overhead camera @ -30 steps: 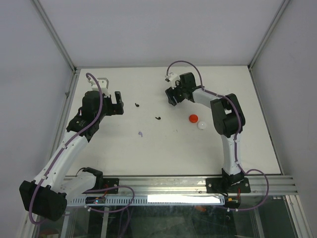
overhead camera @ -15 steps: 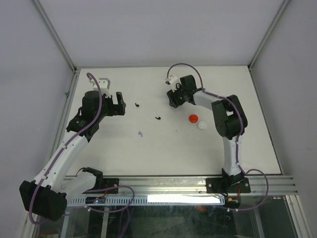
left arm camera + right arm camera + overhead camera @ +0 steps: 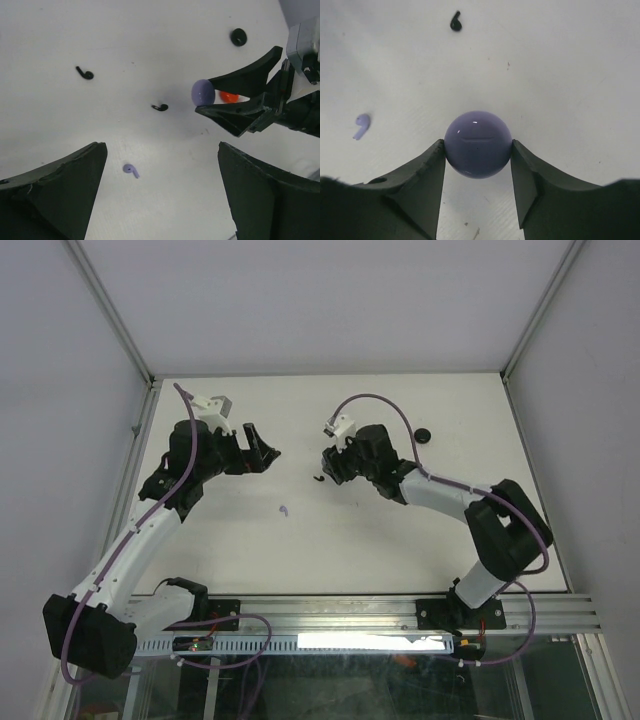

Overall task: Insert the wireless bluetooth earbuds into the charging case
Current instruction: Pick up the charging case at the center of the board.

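As I look down from the overhead camera, both arms reach in over the white table [image 3: 330, 550], and the left pincer [image 3: 262, 453] and right pincer [image 3: 333, 466] face each other near the middle with a gap between them. One black earbud [image 3: 318, 478] lies on the table just beside the right pincer, a lilac earbud [image 3: 284, 510] lies alone nearer to me, and a black round case [image 3: 424, 436] sits off to the right, well apart from both. On my left wrist camera the left pincer's jaws stand wide apart with nothing between them; across from them the right pincer grips a lilac round case [image 3: 202, 92] at its fingertips, lifted off the table. A red-orange object [image 3: 230, 96] shows behind those fingers, mostly hidden. A second black earbud [image 3: 85, 73] lies farther out, apart from the first. On my right wrist camera the lilac round case sits clamped between both fingers, touching each, with the lilac earbud on the table to the left and a black earbud at the top.
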